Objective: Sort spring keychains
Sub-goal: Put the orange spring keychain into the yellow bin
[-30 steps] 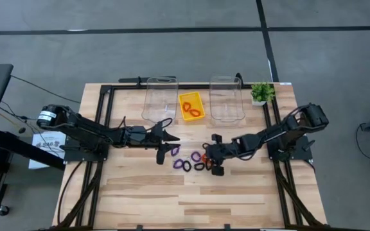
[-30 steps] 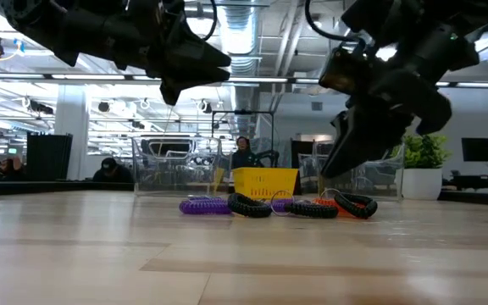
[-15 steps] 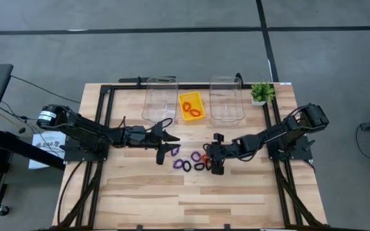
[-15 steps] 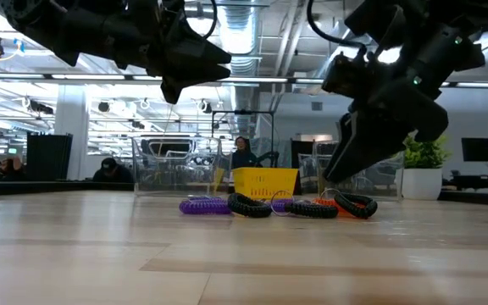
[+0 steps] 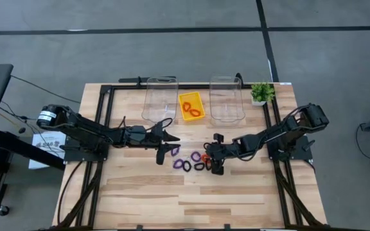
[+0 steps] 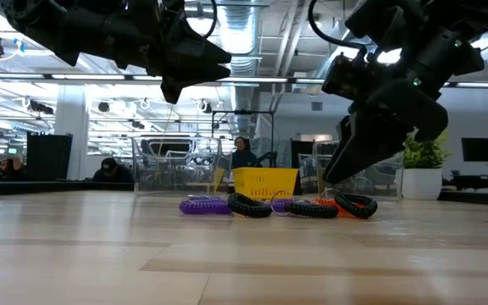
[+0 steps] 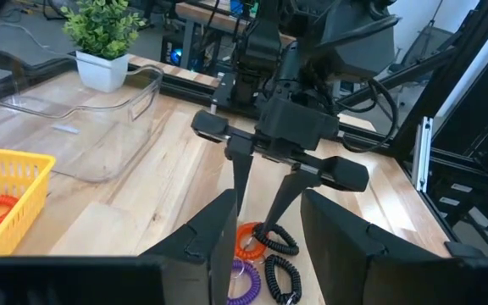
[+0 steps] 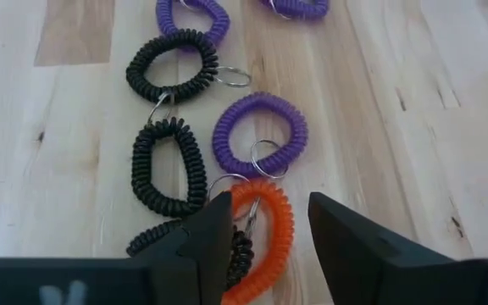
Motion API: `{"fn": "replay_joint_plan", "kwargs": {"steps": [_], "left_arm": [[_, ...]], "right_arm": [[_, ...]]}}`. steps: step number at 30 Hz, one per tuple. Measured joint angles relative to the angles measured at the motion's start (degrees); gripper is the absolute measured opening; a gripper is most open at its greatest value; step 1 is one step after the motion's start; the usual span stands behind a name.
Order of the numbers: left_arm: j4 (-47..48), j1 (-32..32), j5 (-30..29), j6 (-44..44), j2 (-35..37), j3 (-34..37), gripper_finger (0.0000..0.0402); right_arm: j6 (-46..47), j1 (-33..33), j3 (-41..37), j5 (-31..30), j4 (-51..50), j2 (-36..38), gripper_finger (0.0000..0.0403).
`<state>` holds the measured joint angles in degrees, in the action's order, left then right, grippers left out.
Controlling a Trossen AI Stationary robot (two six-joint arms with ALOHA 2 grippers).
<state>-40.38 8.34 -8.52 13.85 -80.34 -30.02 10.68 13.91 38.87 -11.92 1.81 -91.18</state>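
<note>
Several spring keychains lie flat in a cluster mid-table (image 5: pixel 191 160): purple (image 8: pixel 259 134), black (image 8: pixel 168 165) and one orange-red (image 8: pixel 263 227). Two more orange-red ones rest in the yellow tray (image 5: pixel 192 106). My right gripper (image 5: pixel 216 162) hovers open just above the cluster's right end, its fingers standing either side of the orange-red loop (image 8: pixel 265 233); in the low view its tips (image 6: pixel 330 176) stay above the coils. My left gripper (image 5: pixel 170 147) waits open and raised (image 6: pixel 174 85) left of the cluster, empty (image 7: pixel 269 246).
Two clear plastic bins (image 5: pixel 159 99) (image 5: pixel 227 99) flank the yellow tray near the table's far edge. A small potted plant (image 5: pixel 260 93) stands at the far right corner. Bare wood spreads across the table's near half (image 5: pixel 191 199). People show in the room behind (image 6: pixel 242 152).
My right gripper has shifted slightly above the keychain cluster and stayed open. The keychains have not moved.
</note>
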Motion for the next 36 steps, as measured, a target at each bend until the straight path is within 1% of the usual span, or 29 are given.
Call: {"fn": "replay_joint_plan", "kwargs": {"steps": [5,10,16,21,32,36], "left_arm": [[-0.02,0.00,0.00,0.00,0.02,0.00,0.0131],[-0.06,0.00,0.00,-0.02,0.02,0.00,0.0131],[-0.22,0.00,0.02,0.00,0.04,0.00,0.0131],[-0.22,0.00,0.02,-0.01,0.04,0.02,0.0131],[-0.33,0.00,0.02,0.11,0.04,0.02,0.0131],[-0.33,0.00,0.02,-0.02,0.04,0.02,0.0131]], "right_arm": [[-0.02,0.33,-0.01,0.21,1.12,-1.90,0.0139],[-0.90,-0.39,0.34,1.82,4.49,-7.14,0.0137],[-2.06,-0.56,2.65,2.07,2.43,-8.44,0.0130],[-2.14,-0.52,3.21,2.12,1.22,-8.00,0.0101],[-2.14,-0.52,3.26,2.08,0.36,-6.95,0.0011],[-2.35,-0.52,3.28,1.44,0.31,-6.85,0.0012]]}}
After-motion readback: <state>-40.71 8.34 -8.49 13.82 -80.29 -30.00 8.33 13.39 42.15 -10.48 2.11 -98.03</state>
